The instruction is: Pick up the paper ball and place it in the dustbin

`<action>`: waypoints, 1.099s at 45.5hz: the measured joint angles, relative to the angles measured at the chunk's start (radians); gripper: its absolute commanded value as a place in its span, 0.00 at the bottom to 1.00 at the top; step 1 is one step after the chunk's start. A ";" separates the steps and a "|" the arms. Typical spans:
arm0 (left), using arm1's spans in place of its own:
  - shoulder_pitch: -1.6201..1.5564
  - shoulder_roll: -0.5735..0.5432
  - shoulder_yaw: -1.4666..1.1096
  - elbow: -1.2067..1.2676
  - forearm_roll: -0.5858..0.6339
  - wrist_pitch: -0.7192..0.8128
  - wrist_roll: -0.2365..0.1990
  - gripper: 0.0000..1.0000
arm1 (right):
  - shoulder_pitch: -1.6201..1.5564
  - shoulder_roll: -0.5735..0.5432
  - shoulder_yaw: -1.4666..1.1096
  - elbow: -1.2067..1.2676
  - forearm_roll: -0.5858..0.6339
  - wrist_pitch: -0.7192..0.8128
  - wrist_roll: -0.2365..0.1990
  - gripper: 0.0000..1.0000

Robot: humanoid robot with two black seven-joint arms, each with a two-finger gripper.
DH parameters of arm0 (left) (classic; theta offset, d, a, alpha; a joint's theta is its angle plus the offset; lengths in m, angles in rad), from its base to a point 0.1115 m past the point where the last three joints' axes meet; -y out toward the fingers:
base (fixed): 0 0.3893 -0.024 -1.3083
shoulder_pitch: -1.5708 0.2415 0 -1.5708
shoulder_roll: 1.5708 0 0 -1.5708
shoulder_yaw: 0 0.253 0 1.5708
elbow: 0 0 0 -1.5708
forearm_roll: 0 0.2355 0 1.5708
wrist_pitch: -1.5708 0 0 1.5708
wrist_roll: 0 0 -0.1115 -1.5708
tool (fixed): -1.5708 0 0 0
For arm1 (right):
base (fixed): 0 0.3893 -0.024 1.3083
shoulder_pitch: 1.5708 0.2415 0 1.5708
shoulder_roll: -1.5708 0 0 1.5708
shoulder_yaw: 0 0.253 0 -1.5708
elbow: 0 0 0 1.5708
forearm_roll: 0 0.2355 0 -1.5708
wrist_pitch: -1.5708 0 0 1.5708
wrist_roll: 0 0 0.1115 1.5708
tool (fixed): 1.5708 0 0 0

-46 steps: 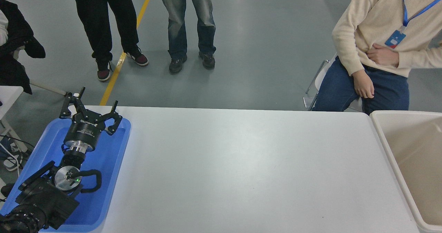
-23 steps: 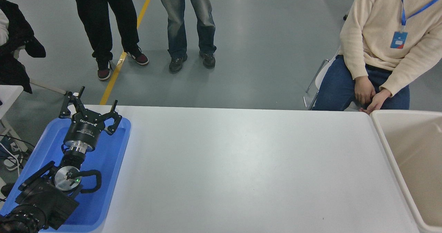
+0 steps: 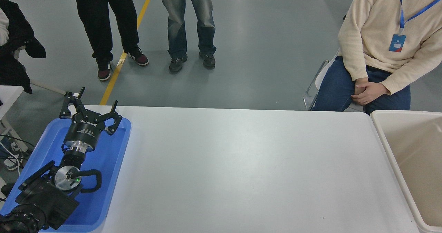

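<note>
Left hand sits w/ fingers apart over blue tray; right arm not in view. No paper ball visible (find it first). Dustbin at table's right edge.

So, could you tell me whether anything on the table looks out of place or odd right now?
No paper ball shows anywhere, odd for this task. The left gripper hangs parked over the blue tray, fingers spread, and the visible part of the dustbin shows nothing inside. Nothing looks spilled, tipped or damaged.
</note>
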 measured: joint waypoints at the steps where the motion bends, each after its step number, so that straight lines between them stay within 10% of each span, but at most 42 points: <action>1: 0.000 0.000 0.000 0.000 0.000 0.000 0.000 1.00 | -0.003 0.004 0.001 -0.004 0.000 -0.007 0.000 0.00; 20: 0.000 0.000 0.000 0.000 0.000 0.000 0.000 1.00 | -0.019 0.038 0.007 -0.024 -0.001 -0.053 0.001 0.03; 26: 0.000 0.000 0.000 0.000 0.000 0.000 0.000 1.00 | -0.020 0.041 0.004 -0.035 -0.002 -0.067 0.001 0.76; 50: 0.000 0.000 0.000 0.000 0.000 0.000 0.000 1.00 | -0.023 0.044 0.005 -0.084 -0.002 -0.167 0.001 0.78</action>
